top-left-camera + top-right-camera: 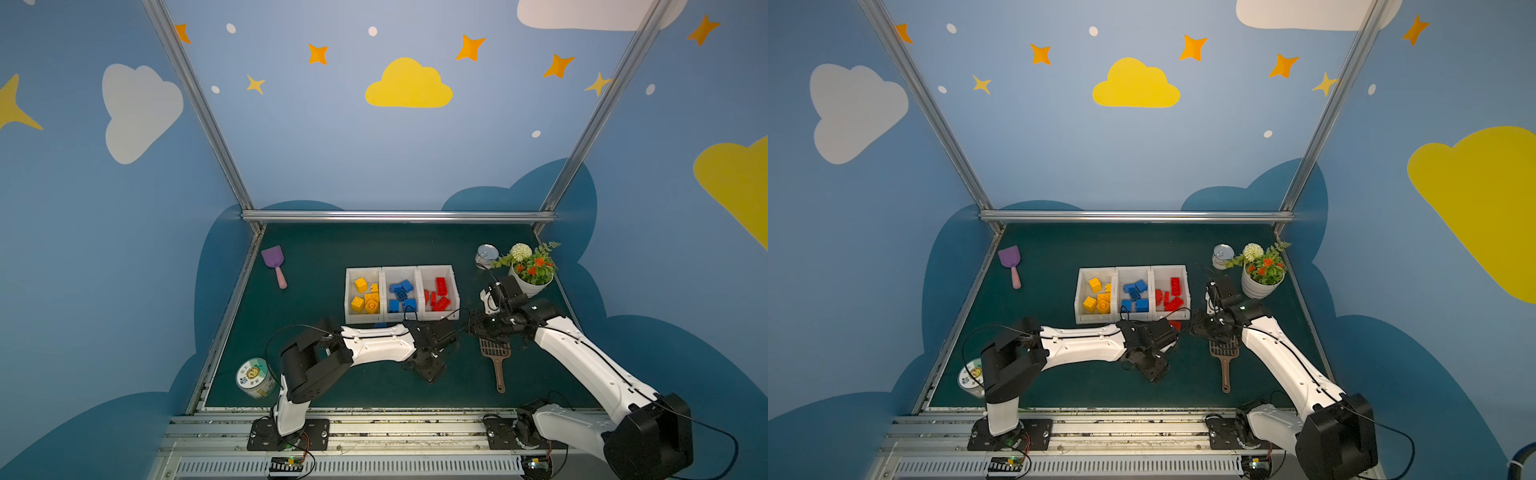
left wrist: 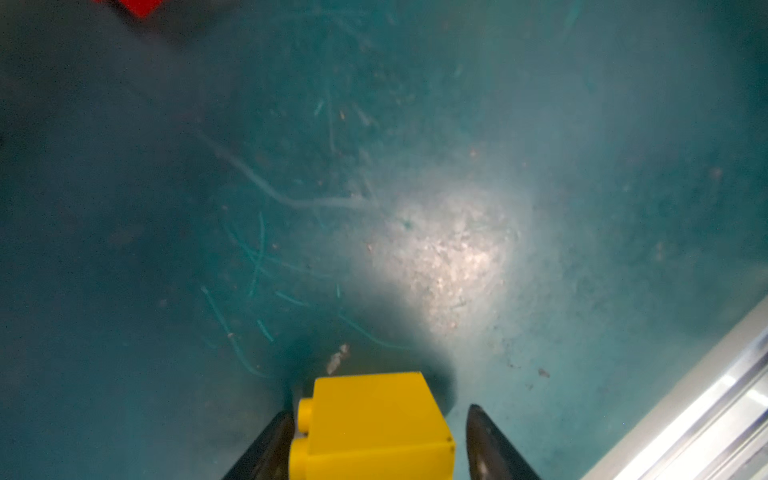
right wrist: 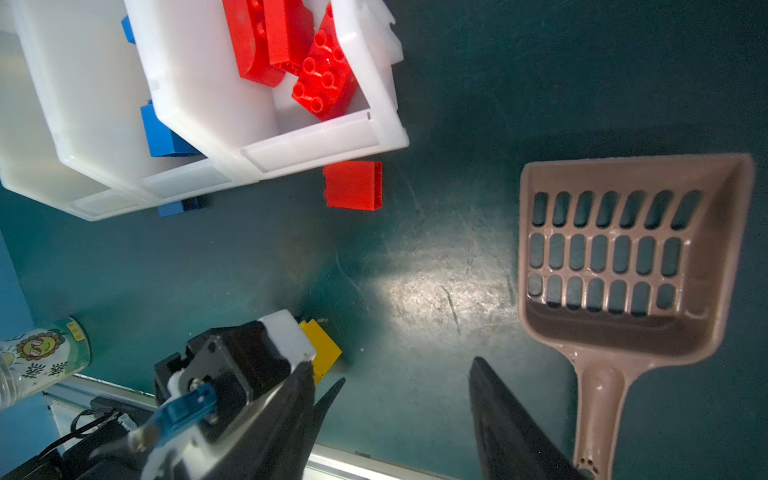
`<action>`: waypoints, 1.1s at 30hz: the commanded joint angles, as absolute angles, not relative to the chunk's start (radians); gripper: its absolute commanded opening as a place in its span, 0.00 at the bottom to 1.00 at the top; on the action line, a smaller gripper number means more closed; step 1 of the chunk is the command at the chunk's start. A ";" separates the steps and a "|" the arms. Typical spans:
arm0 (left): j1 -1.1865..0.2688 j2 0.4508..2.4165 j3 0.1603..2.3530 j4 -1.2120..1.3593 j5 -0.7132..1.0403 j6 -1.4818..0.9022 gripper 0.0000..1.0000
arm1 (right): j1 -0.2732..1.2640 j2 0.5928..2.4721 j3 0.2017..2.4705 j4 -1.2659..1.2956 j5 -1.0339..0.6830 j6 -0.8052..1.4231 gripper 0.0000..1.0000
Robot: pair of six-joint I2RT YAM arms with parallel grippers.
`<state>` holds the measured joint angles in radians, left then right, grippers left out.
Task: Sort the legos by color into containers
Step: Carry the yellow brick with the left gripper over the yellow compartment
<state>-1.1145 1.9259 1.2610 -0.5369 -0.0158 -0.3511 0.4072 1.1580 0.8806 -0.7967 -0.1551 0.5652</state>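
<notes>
- The mat (image 2: 415, 145) is dark green and scuffed, with pale scratches and one bright patch of glare.
- The three bins (image 1: 361, 318) are glossy white plastic, rectangular and open-topped, joined in a row at mid-table.
- A brown scoop (image 3: 623, 257) with rows of rounded slots lies flat on the mat, right of the bins and nearer.
- The bricks are hard, shiny and studded: yellow bricks (image 1: 365, 297) in the left bin, blue bricks (image 1: 401, 295) in the middle, red bricks (image 1: 436, 295) in the right.
- A loose red brick (image 3: 352, 185) lies on the mat just beside the right bin's near wall; whether it touches is unclear.
- A loose blue brick (image 3: 178, 206) is half hidden under the middle bin's near lip.
- A lone yellow brick (image 2: 374, 428) sits on the mat on the near side of the bins, studs sideways, cut off by the left wrist picture's edge.
- The left claw (image 2: 379, 411) is spread around it: one finger meets the studs, and a sliver of mat shows beside the other.
- The right claw (image 3: 409, 370) is spread and empty over bare mat.
</notes>
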 commanded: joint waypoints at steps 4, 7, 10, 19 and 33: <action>-1.114 1.957 1.270 -0.559 -0.022 -0.369 0.53 | 0.397 1.129 0.870 -0.816 -0.153 0.569 0.60; -1.115 1.953 1.266 -0.558 -0.026 -0.371 0.48 | 0.397 1.129 0.870 -0.815 -0.155 0.571 0.60; -1.115 1.950 1.263 -0.558 -0.027 -0.373 0.44 | 0.397 1.129 0.870 -0.814 -0.157 0.572 0.60; -1.115 1.922 1.244 -0.543 -0.034 -0.383 0.39 | 0.396 1.108 0.859 -0.824 -0.150 0.575 0.60; -0.963 1.692 1.225 -0.581 -0.069 -0.355 0.38 | 0.396 1.086 0.842 -0.822 -0.152 0.580 0.60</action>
<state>-1.0126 1.7603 1.2209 -0.5510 -0.0509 -0.3695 0.4007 1.1072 0.8577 -0.8062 -0.1555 0.5724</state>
